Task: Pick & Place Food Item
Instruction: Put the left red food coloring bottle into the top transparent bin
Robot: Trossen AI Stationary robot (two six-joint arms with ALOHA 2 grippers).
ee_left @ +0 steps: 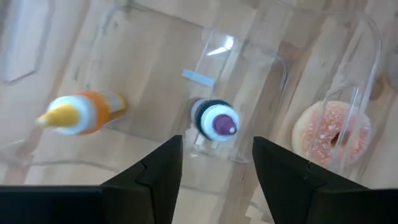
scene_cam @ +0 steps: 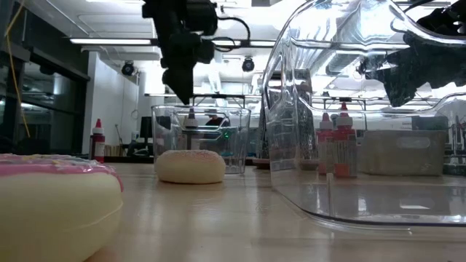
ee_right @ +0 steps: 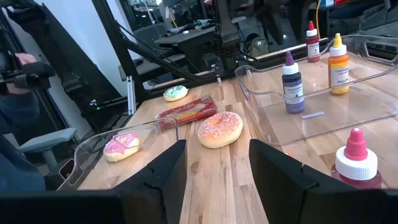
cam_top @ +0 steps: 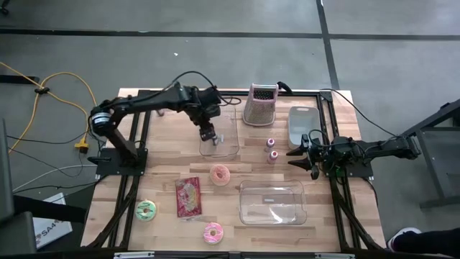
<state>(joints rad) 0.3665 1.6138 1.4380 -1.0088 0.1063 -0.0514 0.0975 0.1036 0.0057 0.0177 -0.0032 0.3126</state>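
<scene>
Overhead, left hand [cam_top: 208, 134] hovers — fingers apart — above bin [cam_top: 231, 146].

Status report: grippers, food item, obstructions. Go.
Left gripper open above purple-capped bottle in clear tray. Right gripper open, idle at table's right. Sprinkled donut untouched, unobstructed.

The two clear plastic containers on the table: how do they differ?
The far clear container sits mid-table under the left tool and holds two small bottles, a purple-capped bottle standing and an orange bottle. The near clear container lies toward the front right, looks longer, and seems to hold nothing. Both are transparent plastic on the wooden table.
</scene>
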